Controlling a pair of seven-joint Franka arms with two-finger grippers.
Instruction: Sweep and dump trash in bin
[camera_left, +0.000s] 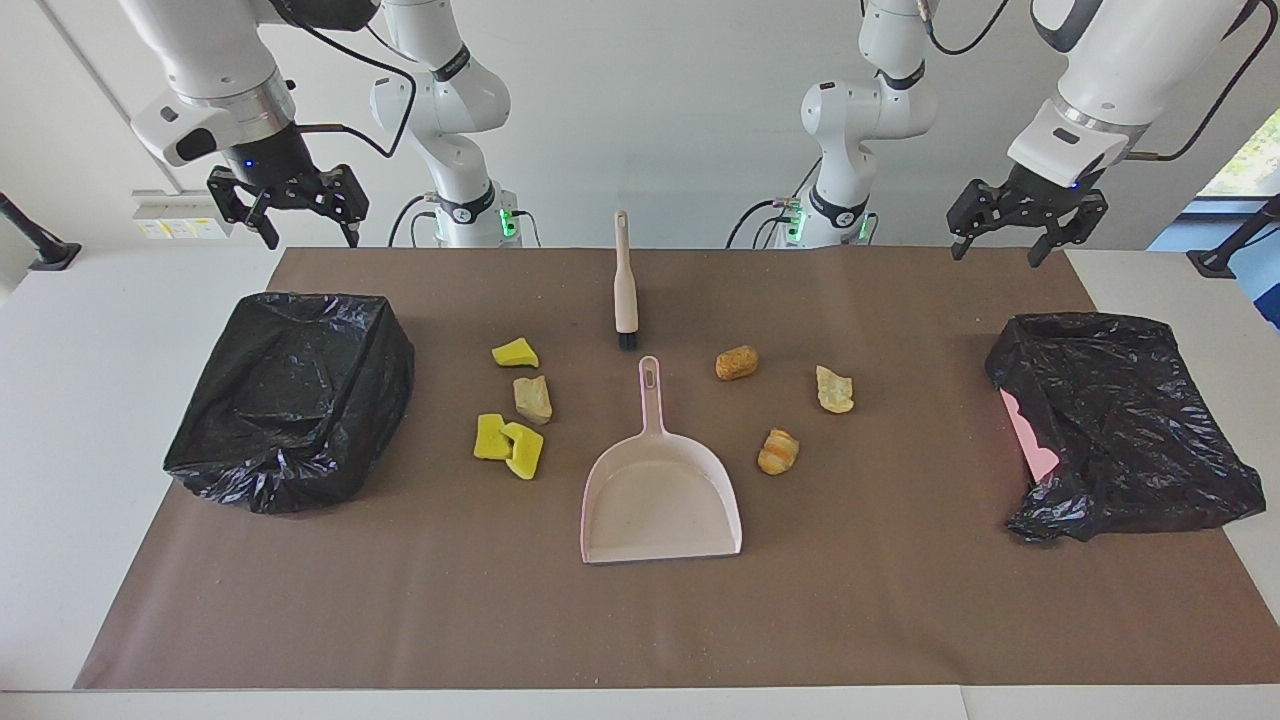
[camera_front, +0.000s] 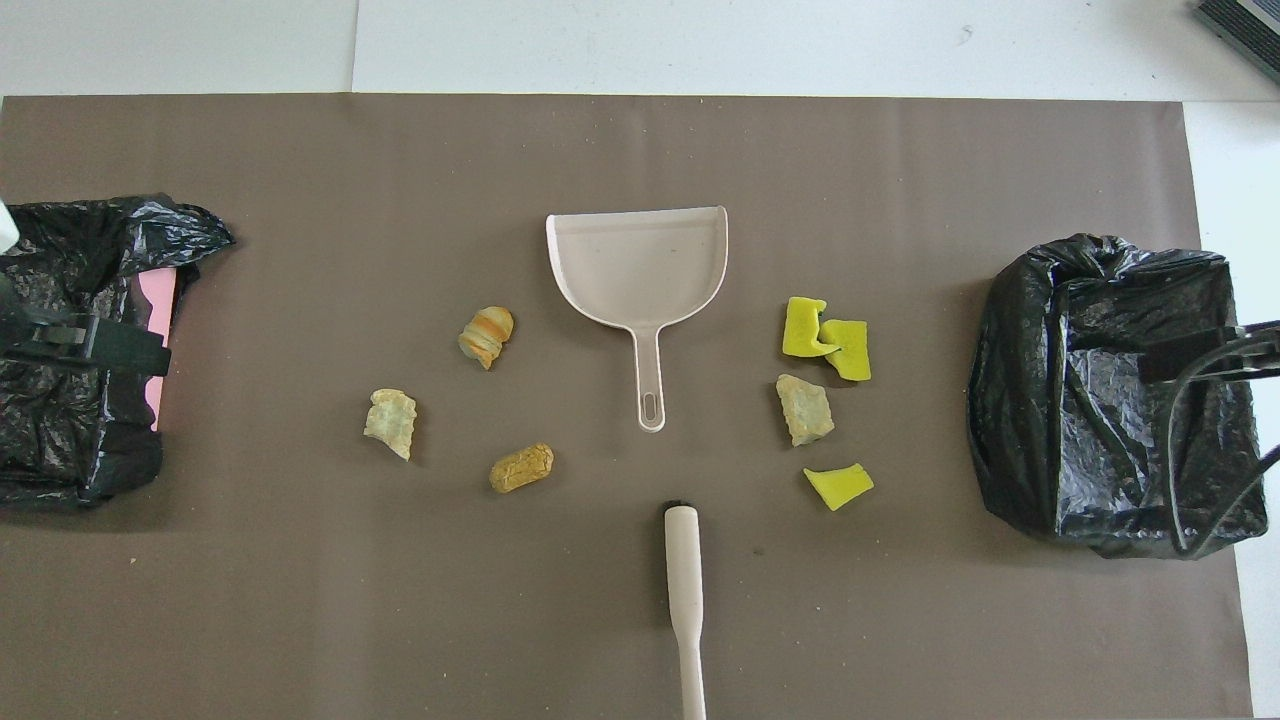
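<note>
Trash lies loose on the brown mat around a pale pink dustpan (camera_left: 660, 500) (camera_front: 640, 265). Yellow sponge pieces (camera_left: 508, 443) (camera_front: 825, 338) and a tan lump (camera_left: 533, 399) lie toward the right arm's end. An orange-brown lump (camera_left: 737, 362) (camera_front: 521, 467), a beige one (camera_left: 834, 389) and a striped one (camera_left: 778, 451) lie toward the left arm's end. A beige-handled brush (camera_left: 625, 285) (camera_front: 683, 590) lies nearer the robots than the dustpan. My right gripper (camera_left: 310, 238) hangs open and empty above a black-bagged bin (camera_left: 295, 395) (camera_front: 1110, 390). My left gripper (camera_left: 997, 252) hangs open and empty over the second bin (camera_left: 1120, 420) (camera_front: 80, 340).
The brown mat (camera_left: 900, 600) covers most of the white table. The second bin's bag sags, showing a pink wall (camera_left: 1028, 435). Both bins stand at the mat's ends, with the trash, dustpan and brush between them.
</note>
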